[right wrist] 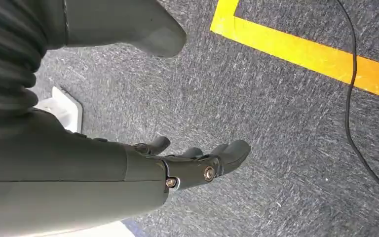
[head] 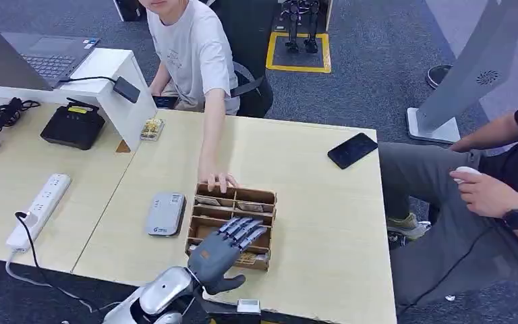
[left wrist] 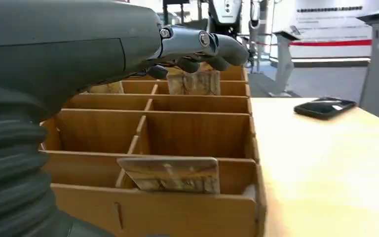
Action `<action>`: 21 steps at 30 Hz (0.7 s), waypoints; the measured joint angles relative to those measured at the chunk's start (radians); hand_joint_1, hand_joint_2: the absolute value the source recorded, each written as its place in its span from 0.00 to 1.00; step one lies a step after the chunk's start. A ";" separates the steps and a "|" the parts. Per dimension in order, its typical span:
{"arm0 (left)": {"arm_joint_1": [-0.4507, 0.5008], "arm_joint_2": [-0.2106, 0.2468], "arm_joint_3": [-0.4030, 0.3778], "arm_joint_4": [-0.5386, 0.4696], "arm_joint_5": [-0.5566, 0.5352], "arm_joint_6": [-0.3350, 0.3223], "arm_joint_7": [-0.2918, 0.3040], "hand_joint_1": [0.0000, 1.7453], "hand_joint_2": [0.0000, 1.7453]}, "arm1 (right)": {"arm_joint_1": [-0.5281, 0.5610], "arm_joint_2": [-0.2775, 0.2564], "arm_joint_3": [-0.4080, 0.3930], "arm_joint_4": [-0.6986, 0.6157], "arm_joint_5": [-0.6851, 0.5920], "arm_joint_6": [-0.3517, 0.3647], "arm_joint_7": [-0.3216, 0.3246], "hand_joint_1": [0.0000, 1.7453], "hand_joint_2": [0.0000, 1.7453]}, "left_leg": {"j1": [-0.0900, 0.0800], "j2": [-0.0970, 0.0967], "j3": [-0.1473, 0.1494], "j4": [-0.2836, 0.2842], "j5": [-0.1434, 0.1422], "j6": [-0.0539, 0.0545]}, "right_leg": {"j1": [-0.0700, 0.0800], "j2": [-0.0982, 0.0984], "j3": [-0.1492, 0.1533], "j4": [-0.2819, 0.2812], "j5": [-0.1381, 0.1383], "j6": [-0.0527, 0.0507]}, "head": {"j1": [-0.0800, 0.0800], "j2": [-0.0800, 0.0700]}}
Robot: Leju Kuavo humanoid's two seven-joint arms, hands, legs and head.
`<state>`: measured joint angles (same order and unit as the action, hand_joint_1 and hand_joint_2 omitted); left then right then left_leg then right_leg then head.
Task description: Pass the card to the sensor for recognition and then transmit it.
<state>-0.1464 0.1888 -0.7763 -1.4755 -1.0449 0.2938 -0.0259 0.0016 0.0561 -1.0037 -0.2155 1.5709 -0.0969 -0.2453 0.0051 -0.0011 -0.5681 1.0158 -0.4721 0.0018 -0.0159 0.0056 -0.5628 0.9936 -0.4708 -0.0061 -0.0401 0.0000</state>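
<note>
A wooden divided box (head: 264, 198) sits mid-table with cards standing in its slots. One card (left wrist: 170, 174) stands in the compartment nearest my wrist, and another card (left wrist: 193, 83) stands in the far row. My left hand (head: 226, 250) hovers over the near half of the box with its fingers (left wrist: 197, 47) stretched forward, holding nothing. The grey card sensor (head: 165, 213) lies flat on the table just left of the box. My right hand (right wrist: 177, 168) hangs over the carpet, fingers loosely apart and empty.
A person's hand (head: 217, 179) rests on the box's far edge. A black phone (head: 353, 150) lies at the table's far right, and a second person sits there. A power strip (head: 40, 209) and a black device (head: 74, 125) are on the left table.
</note>
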 joint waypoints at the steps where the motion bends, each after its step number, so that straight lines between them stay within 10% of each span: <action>1: 0.000 0.000 0.006 0.001 -0.006 0.006 0.005 0.00 1.00 | 0.000 0.000 0.000 0.000 0.000 -0.002 0.000 0.00 1.00 | 0.000 0.000 0.000 0.000 0.000 0.000 | 0.000 0.000 0.000 0.000 0.000 0.000 | 0.000 0.000; 21: 0.015 -0.005 0.035 0.002 0.012 0.009 -0.017 0.00 1.00 | 0.005 0.001 0.000 -0.003 0.000 -0.004 -0.005 0.00 1.00 | 0.000 0.000 0.000 0.000 0.000 0.000 | 0.000 0.000 0.000 0.000 0.000 0.000 | 0.000 0.000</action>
<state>-0.1310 0.1843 -0.7408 -1.4736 -1.0330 0.3029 -0.0427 0.0061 0.0572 -1.0037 -0.2186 1.5709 -0.1011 -0.2499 0.0051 -0.0011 -0.5681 1.0158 -0.4721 0.0018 -0.0159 0.0056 -0.5628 0.9937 -0.4709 -0.0061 -0.0401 0.0000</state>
